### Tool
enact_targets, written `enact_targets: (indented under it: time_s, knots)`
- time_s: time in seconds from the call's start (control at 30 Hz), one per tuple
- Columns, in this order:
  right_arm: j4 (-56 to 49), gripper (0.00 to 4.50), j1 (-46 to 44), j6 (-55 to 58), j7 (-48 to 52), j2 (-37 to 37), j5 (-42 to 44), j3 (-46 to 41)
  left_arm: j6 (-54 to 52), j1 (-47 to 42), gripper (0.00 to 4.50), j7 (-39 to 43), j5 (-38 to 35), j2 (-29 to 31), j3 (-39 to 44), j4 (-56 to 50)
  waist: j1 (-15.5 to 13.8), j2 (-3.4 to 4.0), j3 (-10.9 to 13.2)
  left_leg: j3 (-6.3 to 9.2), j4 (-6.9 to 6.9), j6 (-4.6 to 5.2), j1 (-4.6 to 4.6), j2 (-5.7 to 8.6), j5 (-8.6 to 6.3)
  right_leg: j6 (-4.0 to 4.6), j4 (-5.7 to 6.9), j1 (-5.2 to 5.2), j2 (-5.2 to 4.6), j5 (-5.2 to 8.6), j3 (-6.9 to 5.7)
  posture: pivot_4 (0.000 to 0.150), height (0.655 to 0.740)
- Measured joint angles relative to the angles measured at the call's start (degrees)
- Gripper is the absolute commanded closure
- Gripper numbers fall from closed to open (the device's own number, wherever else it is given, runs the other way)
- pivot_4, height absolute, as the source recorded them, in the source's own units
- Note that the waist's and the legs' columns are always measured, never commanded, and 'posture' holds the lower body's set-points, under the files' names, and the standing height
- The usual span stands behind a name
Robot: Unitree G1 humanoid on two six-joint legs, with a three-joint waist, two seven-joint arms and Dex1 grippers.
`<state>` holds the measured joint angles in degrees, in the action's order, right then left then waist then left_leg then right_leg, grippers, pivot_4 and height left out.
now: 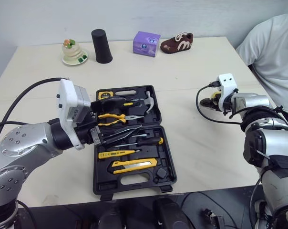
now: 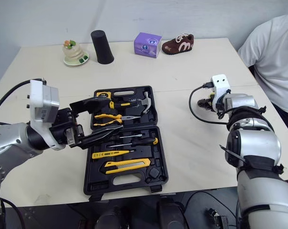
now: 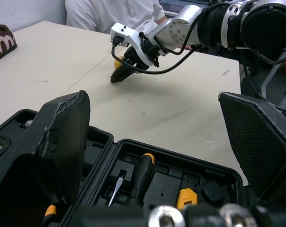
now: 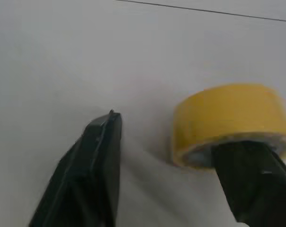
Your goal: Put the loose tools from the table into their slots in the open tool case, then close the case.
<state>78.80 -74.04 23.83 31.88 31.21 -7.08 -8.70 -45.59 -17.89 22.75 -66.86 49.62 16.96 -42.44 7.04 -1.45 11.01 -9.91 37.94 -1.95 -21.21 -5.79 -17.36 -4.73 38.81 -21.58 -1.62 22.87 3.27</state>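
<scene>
The open tool case (image 1: 101, 183) lies flat near the front edge of the table (image 1: 182, 71), both halves facing up. In its far half sit a hammer (image 1: 148, 101), a tape measure (image 1: 105, 95) and yellow-handled pliers (image 1: 113, 116). The near half holds a black-handled screwdriver (image 1: 149, 141), a yellow tester screwdriver (image 1: 116, 153) and a yellow utility knife (image 1: 134, 164). The left gripper (image 2: 98, 119) hovers over the left side of the case with its two black fingers spread wide and nothing between them. One finger reaches over the far half and the other over the middle of the case. Well to the right of the case, a roll of yellow tape (image 4: 228, 120) lies loose on the bare table. The right gripper (image 2: 203, 103) is down at the roll with its fingers apart. One finger overlaps the roll, while the other stands on the table beside it, not touching it. I cannot tell whether the first finger reaches into the roll's hole. Along the far edge of the table stand a small figure on a dish (image 1: 73, 51), a black cup (image 1: 101, 46), a purple box (image 1: 146, 43) and a brown shoe (image 1: 177, 43). A person in a white shirt (image 1: 272, 47) sits at the right side.
</scene>
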Motion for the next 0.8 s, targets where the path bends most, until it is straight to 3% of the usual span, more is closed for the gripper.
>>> enact_targets:
  time_s: [0.07, 0.13, 0.23, 0.33, 0.53, 0.73, 0.8]
  knots:
    - [0.0, 3.79, 0.01, 0.2, -1.83, 0.08, 0.04, -0.69, 0.0, 0.02, 0.0, -0.1, -0.26, 0.36, 0.0, 0.0, 0.0, 0.0, 0.0, 0.0, -0.01, -0.01, -0.01, 0.0, 0.0, 0.0, -0.02, 0.0, 0.03, 0.0, 0.0, 0.15, 0.74]
    - [-0.03, 4.43, 0.01, 0.14, -2.78, 0.05, 0.36, -1.08, 0.0, 0.02, 0.0, -0.16, -0.33, 0.56, 0.0, 0.0, 0.01, 0.0, 0.0, 0.0, -0.02, -0.01, 0.0, 0.02, 0.0, 0.0, -0.03, 0.0, 0.05, 0.0, 0.0, 0.15, 0.74]
    - [-0.01, 4.45, 0.04, -0.2, -3.31, 0.05, 0.27, -1.14, 0.03, 0.06, 0.0, -0.4, -0.36, 0.58, 0.0, 0.0, 0.0, 0.0, 0.0, 0.0, -0.02, -0.01, -0.01, 0.02, 0.0, 0.0, -0.03, 0.0, 0.05, 0.0, 0.0, 0.15, 0.74]
    - [0.06, 4.45, 0.07, -3.18, 3.35, 0.47, -1.94, 1.86, 0.08, 0.88, 0.0, -0.47, -0.35, 0.58, 0.02, -0.03, 0.04, 0.0, 0.0, -0.02, -0.02, -0.01, -0.01, 0.08, 0.0, 0.0, -0.03, -0.01, 0.07, 0.0, 0.0, 0.15, 0.74]
    - [0.07, 4.45, -3.32, -8.23, 22.2, 3.71, -9.31, 12.13, 0.22, 1.68, 0.0, 1.32, -0.23, 0.99, 0.02, 0.01, 0.29, 0.07, 0.04, -0.03, -0.07, -0.01, 0.0, 0.02, 0.0, 0.0, -0.05, -0.04, 0.04, 0.0, 0.0, 0.15, 0.74]
    - [-4.4, 4.45, -6.4, -16.25, 54.19, 8.2, -15.46, 24.03, 1.26, 4.15, 0.0, 7.06, 3.97, 2.31, -0.78, 0.5, 0.8, 0.18, 0.12, -0.03, -0.07, -0.01, 0.03, 0.06, -0.01, 0.0, -0.06, -0.01, 0.07, 0.0, -0.01, 0.15, 0.74]
    - [-5.46, 4.45, -6.28, -17.84, 56.3, 8.64, -15.76, 25.5, 1.69, 4.58, 0.0, 7.93, 4.76, 2.3, -1.33, 0.49, 0.87, 0.18, 0.12, -0.02, -0.04, -0.02, 0.03, 0.0, -0.01, 0.0, -0.05, -0.01, 0.03, 0.0, 0.0, 0.15, 0.74]
